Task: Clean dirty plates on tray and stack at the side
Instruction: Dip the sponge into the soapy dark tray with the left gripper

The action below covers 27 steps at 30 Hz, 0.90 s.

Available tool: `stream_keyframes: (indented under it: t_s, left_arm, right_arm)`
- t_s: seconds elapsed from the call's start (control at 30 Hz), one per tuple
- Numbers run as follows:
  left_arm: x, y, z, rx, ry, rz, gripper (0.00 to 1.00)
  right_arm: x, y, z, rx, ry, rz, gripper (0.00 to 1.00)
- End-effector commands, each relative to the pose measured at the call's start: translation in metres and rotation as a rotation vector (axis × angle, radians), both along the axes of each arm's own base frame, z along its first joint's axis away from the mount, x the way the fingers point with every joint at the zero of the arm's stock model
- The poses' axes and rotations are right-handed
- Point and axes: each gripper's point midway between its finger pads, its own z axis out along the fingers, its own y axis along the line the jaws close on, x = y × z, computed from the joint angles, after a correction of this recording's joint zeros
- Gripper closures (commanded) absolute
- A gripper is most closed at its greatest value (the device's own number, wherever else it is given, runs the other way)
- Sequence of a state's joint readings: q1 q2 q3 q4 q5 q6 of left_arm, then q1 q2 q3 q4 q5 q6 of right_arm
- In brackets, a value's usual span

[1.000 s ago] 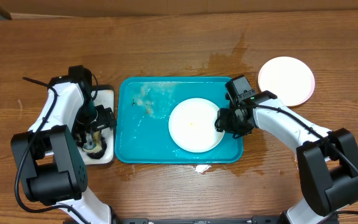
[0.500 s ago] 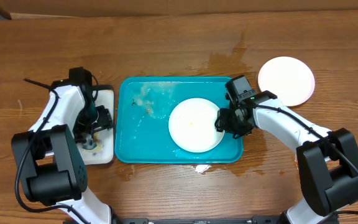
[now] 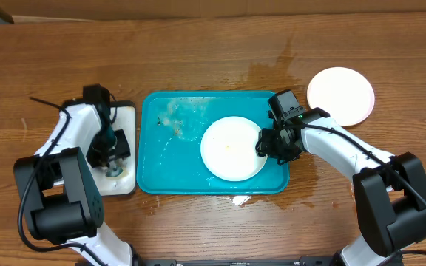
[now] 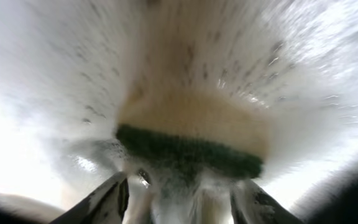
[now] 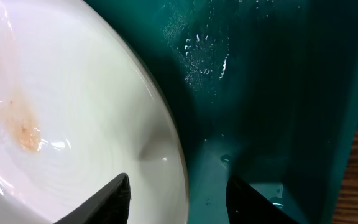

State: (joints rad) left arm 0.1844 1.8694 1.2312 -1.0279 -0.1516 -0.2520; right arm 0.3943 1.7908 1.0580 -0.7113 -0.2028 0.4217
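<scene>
Now right gripper (image 3: 262, 145), jaws apart, is straddling the rim of the plate (image 3: 231, 148) lying flat, face up, in the left-right tray (image 3: 161, 159); left gripper (image 4: 179, 196) is meeting a sponge (image 4: 191, 134), grip unclear.

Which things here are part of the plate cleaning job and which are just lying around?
Job: teal tray, white plate on it, plate set aside, sponge, small white tray holding it.
Lying about: wet patch on the table, shiny puddle by the tray.
</scene>
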Motion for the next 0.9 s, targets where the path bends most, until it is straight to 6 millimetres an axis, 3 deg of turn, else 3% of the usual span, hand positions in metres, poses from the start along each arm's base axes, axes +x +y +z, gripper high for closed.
stream_keyframes:
  t_s: [0.0,0.1,0.27,0.37,0.47,0.53,0.6,0.63,0.67,0.73,0.87]
  left_arm:
    - [0.028,0.01,0.024,0.025,-0.073,0.004,0.39]
    - [0.031,0.01,0.027,0.026,-0.085,0.017,0.34]
    - [0.018,0.007,0.008,0.02,-0.053,0.02,0.29]
    - [-0.002,0.002,-0.008,0.007,0.0,0.023,0.32]
    - [-0.006,0.002,-0.024,0.01,-0.016,0.023,0.35]
    - [-0.002,0.005,-0.032,0.029,-0.046,0.013,0.44]
    - [0.006,0.011,-0.033,0.057,-0.083,0.003,0.66]
    - [0.011,0.013,-0.031,0.063,-0.098,0.006,0.7]
    - [0.017,0.015,-0.027,0.066,-0.117,0.008,0.68]
    - [0.026,0.018,-0.018,0.07,-0.139,0.013,0.37]
    - [0.032,0.018,0.001,0.056,-0.127,0.017,0.3]
  right_arm:
    - [-0.001,0.001,-0.001,0.001,0.001,0.004,0.49]
    - [-0.001,0.001,-0.001,0.001,0.001,0.004,0.49]
    - [-0.001,0.001,-0.001,0.001,0.001,0.004,0.49]
    - [-0.001,0.001,-0.001,0.001,0.0,0.004,0.48]
    - [0.0,0.002,-0.001,0.003,-0.006,0.004,0.48]
    - [0.001,0.002,0.0,0.004,-0.007,0.004,0.48]
    - [0.001,0.002,0.0,0.003,-0.006,0.004,0.48]
    - [0.001,0.002,0.0,0.003,-0.006,0.004,0.48]
    - [0.001,0.002,0.0,0.003,-0.006,0.004,0.49]
    - [0.001,0.002,0.0,0.003,-0.006,0.004,0.48]
    - [0.001,0.002,0.0,0.004,-0.006,0.004,0.48]
